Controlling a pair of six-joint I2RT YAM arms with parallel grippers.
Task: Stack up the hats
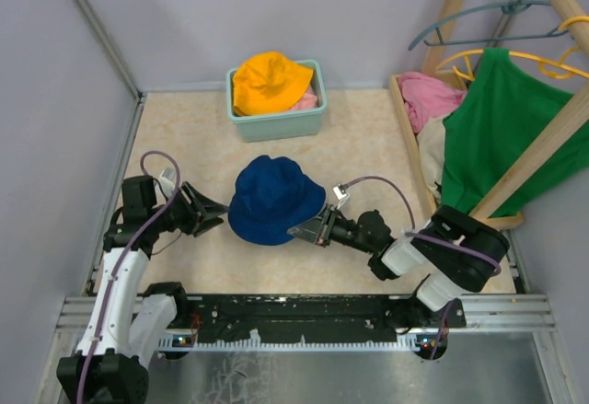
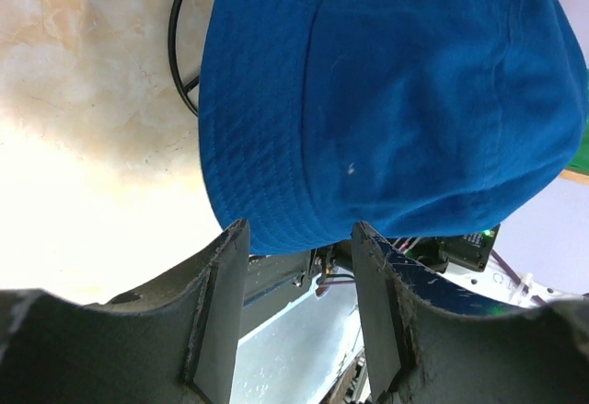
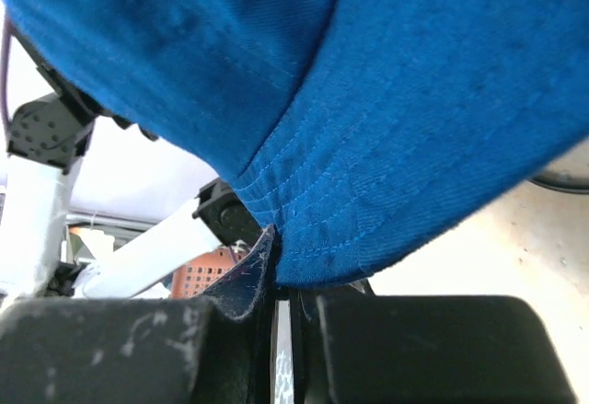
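Observation:
A navy blue hat [image 1: 273, 197] is held up above the middle of the table, crown up. My right gripper [image 1: 310, 229] is shut on the brim at the hat's near right edge; the right wrist view shows the blue brim [image 3: 368, 238] pinched between the jaws. My left gripper [image 1: 213, 213] stands open just left of the hat, its fingers [image 2: 221, 303] at the brim's edge [image 2: 285, 229] with nothing between them. A yellow-orange hat [image 1: 268, 82] sits on top of pink fabric [image 1: 306, 101] in a teal bin [image 1: 276, 123] at the back.
At the right stands a wooden rack [image 1: 543, 146] with a green sleeveless shirt [image 1: 502, 137] on a hanger. Pink cloth [image 1: 428, 96] and beige cloth [image 1: 431, 151] lie in a wooden tray under it. Grey walls close in the left and back.

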